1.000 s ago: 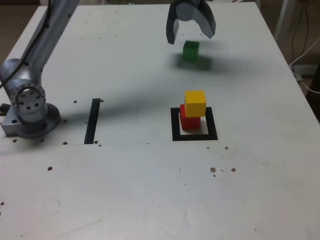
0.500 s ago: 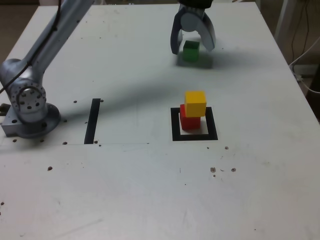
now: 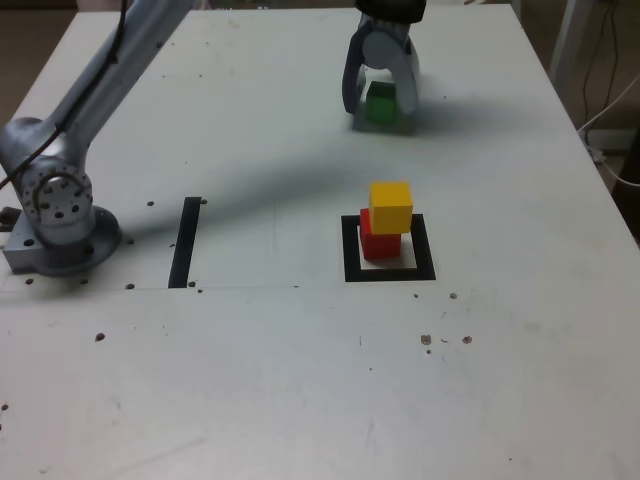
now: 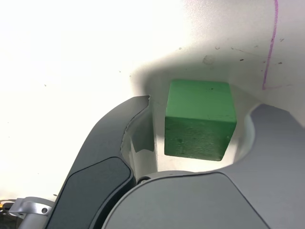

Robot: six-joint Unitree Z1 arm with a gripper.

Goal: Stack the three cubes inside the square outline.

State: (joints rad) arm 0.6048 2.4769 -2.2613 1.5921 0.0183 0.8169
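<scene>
The green cube (image 3: 380,101) rests on the white table at the far side, and my gripper (image 3: 379,108) is lowered around it. In the wrist view the green cube (image 4: 200,119) sits between the two dark fingers (image 4: 138,124), with a narrow gap on each side. The gripper (image 4: 199,109) is partly closed but still open and does not touch the cube. Nearer the camera, the yellow cube (image 3: 390,205) sits on the red cube (image 3: 377,244) inside the square outline (image 3: 350,252).
A straight black tape strip (image 3: 185,243) lies toward the exterior view's left, near the arm's base (image 3: 60,215). The arm's shadow crosses the table between the strip and the cubes. Cables (image 3: 612,100) hang beyond the table's right edge.
The gripper came down from above the green cube to straddle it, and its jaws narrowed around it. The red and yellow stack has not moved.
</scene>
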